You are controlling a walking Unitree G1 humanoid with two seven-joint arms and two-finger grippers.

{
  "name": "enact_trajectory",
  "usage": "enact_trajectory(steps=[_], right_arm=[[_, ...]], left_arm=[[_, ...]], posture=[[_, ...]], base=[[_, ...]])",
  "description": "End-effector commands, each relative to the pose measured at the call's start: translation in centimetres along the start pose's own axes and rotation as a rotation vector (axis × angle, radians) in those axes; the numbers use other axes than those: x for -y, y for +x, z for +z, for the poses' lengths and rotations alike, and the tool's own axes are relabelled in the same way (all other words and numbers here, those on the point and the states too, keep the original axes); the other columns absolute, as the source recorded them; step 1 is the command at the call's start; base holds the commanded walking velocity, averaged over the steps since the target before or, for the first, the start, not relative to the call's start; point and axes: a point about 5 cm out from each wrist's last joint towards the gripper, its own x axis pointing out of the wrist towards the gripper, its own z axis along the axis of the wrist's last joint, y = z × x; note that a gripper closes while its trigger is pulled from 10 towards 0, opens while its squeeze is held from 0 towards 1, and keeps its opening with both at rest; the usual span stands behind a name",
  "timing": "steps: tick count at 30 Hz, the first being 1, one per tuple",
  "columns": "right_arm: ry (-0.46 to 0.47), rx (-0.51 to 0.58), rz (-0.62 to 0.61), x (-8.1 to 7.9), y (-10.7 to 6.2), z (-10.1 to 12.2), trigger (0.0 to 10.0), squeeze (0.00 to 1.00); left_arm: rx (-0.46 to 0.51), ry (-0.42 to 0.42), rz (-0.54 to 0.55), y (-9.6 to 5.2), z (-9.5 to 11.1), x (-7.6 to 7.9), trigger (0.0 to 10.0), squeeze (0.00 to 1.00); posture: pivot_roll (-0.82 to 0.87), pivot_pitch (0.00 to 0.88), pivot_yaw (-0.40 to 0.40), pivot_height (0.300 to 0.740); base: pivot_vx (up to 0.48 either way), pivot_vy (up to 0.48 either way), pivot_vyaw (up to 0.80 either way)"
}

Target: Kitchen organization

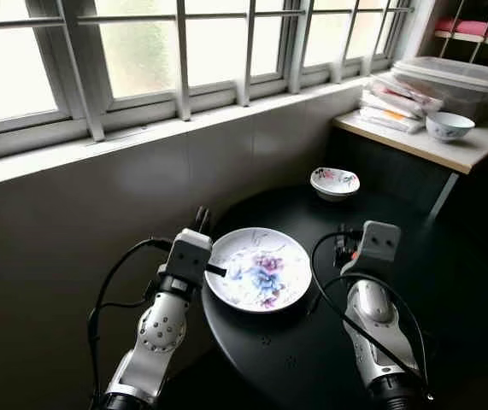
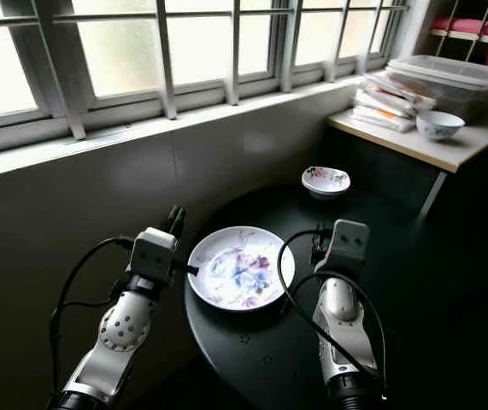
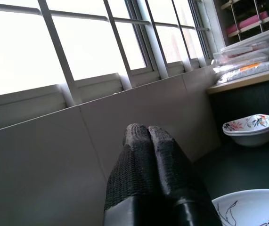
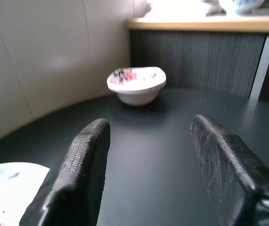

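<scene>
A white plate (image 1: 258, 267) with a purple and blue flower pattern lies on the near left part of a round black table (image 1: 372, 342). A small flowered bowl (image 1: 335, 183) stands at the table's far edge. My left gripper (image 3: 147, 135) is at the plate's left rim, beside the wall, its fingers (image 3: 165, 160) pressed together with nothing between them. My right gripper (image 4: 148, 129) hovers low over the table just right of the plate, open, pointing toward the small bowl (image 4: 136, 85).
A tiled wall with a window sill (image 1: 141, 137) runs close behind the table. At the right a wooden counter (image 1: 432, 141) carries a white and blue bowl (image 1: 449, 125), stacked packets and a lidded plastic box (image 1: 453, 77).
</scene>
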Motion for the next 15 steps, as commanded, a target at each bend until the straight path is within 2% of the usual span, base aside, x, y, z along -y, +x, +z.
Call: enact_trajectory(steps=[1, 4, 5, 9, 13, 15], right_arm=[[0.031, -0.044, 0.039, -0.4, 0.3, -0.3, 10.0, 0.00], [0.044, -0.072, 0.040, -0.4, 0.4, -0.6, 10.0, 0.00], [0.056, -0.119, 0.036, -0.2, 0.5, -1.2, 10.0, 0.00], [0.115, -0.199, 0.024, 0.2, 0.6, -2.3, 10.0, 0.00], [0.139, -0.237, 0.126, -0.6, 0.5, -2.8, 10.0, 0.00], [0.154, -0.268, 0.123, -0.9, 0.5, -3.2, 10.0, 0.00]], left_arm=[[-0.017, -0.009, -0.005, -0.1, -0.3, 0.2, 10.0, 0.00], [-0.019, -0.008, -0.007, -0.1, -0.3, 0.3, 10.0, 0.00], [-0.021, -0.008, -0.008, -0.1, -0.3, 0.3, 10.0, 0.00], [-0.025, -0.007, -0.009, -0.1, -0.4, 0.4, 10.0, 0.00], [-0.029, -0.006, -0.006, -0.1, -0.5, 0.3, 10.0, 0.00], [-0.032, -0.002, -0.007, -0.2, -0.5, 0.3, 10.0, 0.00]], posture=[[0.02, 0.000, -0.001, 0.740], [0.02, 0.000, -0.004, 0.740], [0.02, 0.000, -0.004, 0.740], [0.03, 0.000, -0.007, 0.740], [0.03, 0.000, -0.006, 0.740], [0.03, 0.000, -0.006, 0.740]], base=[[0.000, 0.000, 0.00], [0.000, 0.000, 0.00], [0.000, 0.000, 0.00], [0.000, 0.000, 0.00], [0.000, 0.000, 0.00], [0.000, 0.000, 0.00]])
